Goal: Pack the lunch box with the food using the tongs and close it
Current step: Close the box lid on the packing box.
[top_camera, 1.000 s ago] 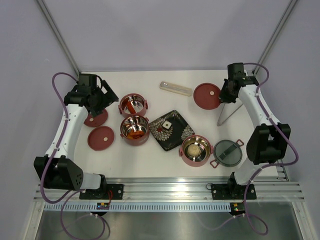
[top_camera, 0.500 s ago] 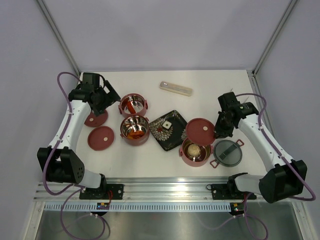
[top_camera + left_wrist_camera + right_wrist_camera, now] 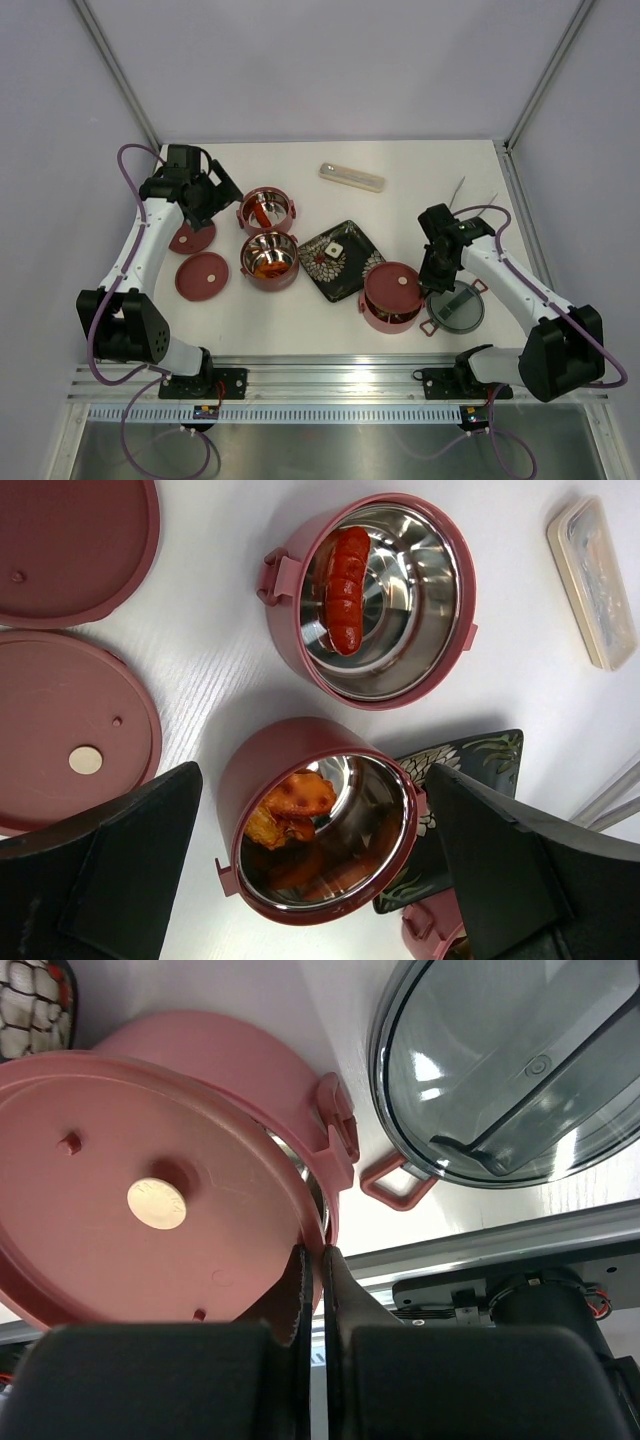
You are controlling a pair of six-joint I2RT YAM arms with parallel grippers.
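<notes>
My right gripper (image 3: 430, 272) (image 3: 320, 1252) is shut on the rim of a dark-red disc lid (image 3: 395, 283) (image 3: 150, 1190). The lid covers the right lunch box bowl (image 3: 378, 318) (image 3: 235, 1065), hiding the food inside. My left gripper (image 3: 207, 197) (image 3: 310, 775) stands wide open above the two left bowls. One bowl (image 3: 267, 210) (image 3: 385, 600) holds a red sausage stick (image 3: 342, 590), the other (image 3: 268, 262) (image 3: 315, 825) orange chunks (image 3: 285, 805). The grey handled top lid (image 3: 455, 307) (image 3: 510, 1070) lies beside the right bowl. The thin tongs (image 3: 458, 190) show behind the right arm.
Two more dark-red lids (image 3: 202, 277) (image 3: 188, 238) lie left of the bowls. The black flowered plate (image 3: 343, 262) sits in the middle. A translucent oblong case (image 3: 351, 177) lies at the back. The rail with the arm bases (image 3: 330, 375) runs along the near edge.
My right gripper carried the dark-red lid from the back right, forward and down over the right bowl, covering the beige ball. The left arm barely moved.
</notes>
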